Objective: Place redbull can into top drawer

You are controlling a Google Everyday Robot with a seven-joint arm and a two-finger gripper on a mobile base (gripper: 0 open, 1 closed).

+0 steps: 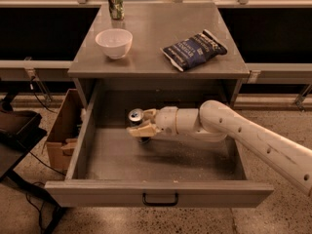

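Tool [140, 128], redbull can [136, 116]: top drawer [161, 187] centre

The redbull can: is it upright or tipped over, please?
Upright: the redbull can has its top facing up, held by the gripper in the top drawer.

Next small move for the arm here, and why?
Probably lower the gripper further, keeping it closed. It holds the redbull can upright inside the open top drawer, left of centre, with the can's base at or just above the drawer floor; whether it touches is hard to tell, so lower it gently.
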